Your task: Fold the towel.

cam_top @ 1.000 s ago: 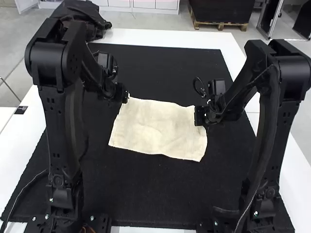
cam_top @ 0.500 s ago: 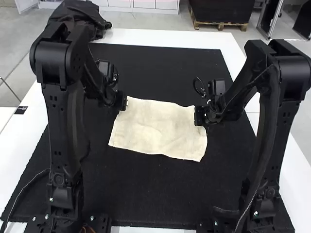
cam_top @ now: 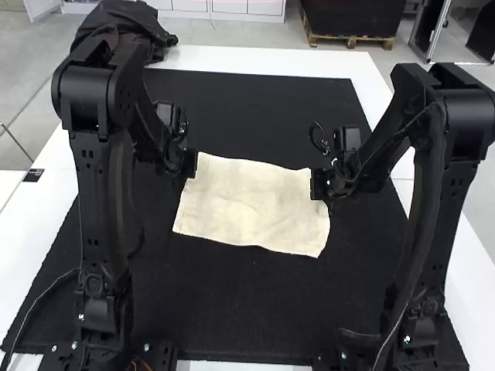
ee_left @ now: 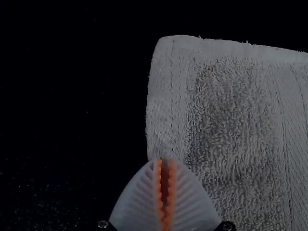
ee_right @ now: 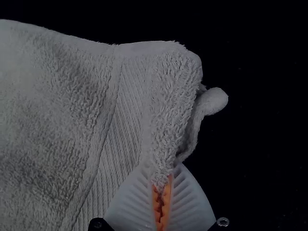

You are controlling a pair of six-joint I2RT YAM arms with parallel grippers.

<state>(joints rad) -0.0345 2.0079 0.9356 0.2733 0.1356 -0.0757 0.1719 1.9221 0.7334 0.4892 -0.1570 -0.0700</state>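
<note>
Orange pads (ee_left: 158, 187) line the left gripper (cam_top: 191, 165), its jaws closed on a side edge of the towel (cam_top: 247, 205); we see the right gripper (cam_top: 317, 184) clamped on bunched cloth at the opposite side. Between them, we observe the towel lying flat on the black mat (cam_top: 232, 309).

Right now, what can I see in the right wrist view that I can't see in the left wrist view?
Right wrist view, not left: the right fingers closed on a bunched part of the towel, and a small curled end poking out beside it.

Left wrist view, not right: the left fingers closed at the towel's edge, near a flat, rounded corner.

Both: rough terry cloth with a smoother hem, against a dark mat.
</note>
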